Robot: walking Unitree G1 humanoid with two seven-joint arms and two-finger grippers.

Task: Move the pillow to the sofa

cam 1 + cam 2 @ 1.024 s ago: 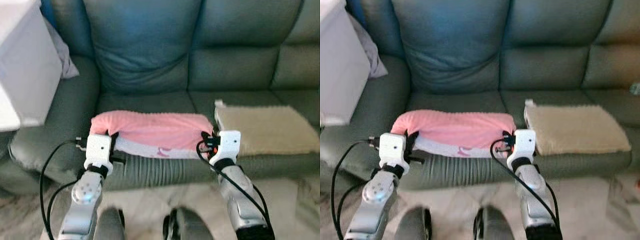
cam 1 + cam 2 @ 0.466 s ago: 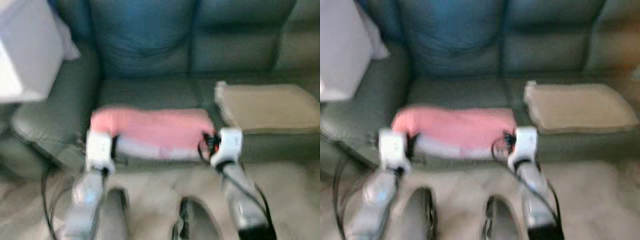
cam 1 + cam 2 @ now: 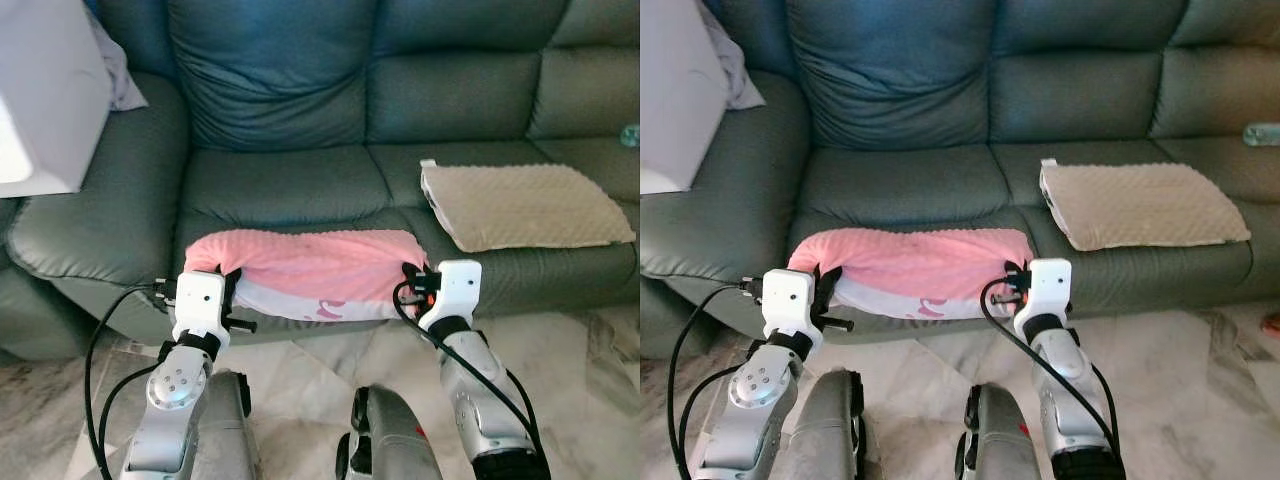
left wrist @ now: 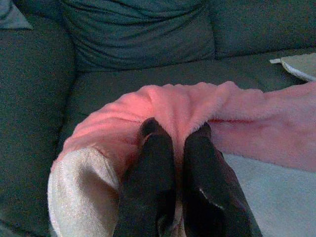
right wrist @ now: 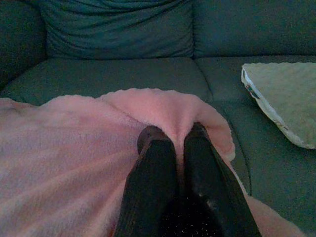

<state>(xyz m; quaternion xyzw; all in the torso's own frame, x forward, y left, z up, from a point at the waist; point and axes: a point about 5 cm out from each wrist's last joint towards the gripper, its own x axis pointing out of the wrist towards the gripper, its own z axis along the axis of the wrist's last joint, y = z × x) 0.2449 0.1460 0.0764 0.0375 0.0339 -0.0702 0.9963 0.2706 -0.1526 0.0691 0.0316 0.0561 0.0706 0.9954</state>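
The robot stands right at the front of the grey-green sofa [image 3: 280,185], holding the pink pillow [image 3: 310,265] stretched between its arms at the edge of the seat cushion. The left gripper [image 4: 175,136] is clenched on the pillow's left end, the right gripper [image 5: 174,132] pinched on its right end. A beige pillow [image 3: 525,205] lies on the next seat, near the pink one.

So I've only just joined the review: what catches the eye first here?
A pink pillow held at both ends, the left gripper and right gripper each pinching a fold, at the front edge of the grey-green sofa. A beige pillow lies on the seat to its right.
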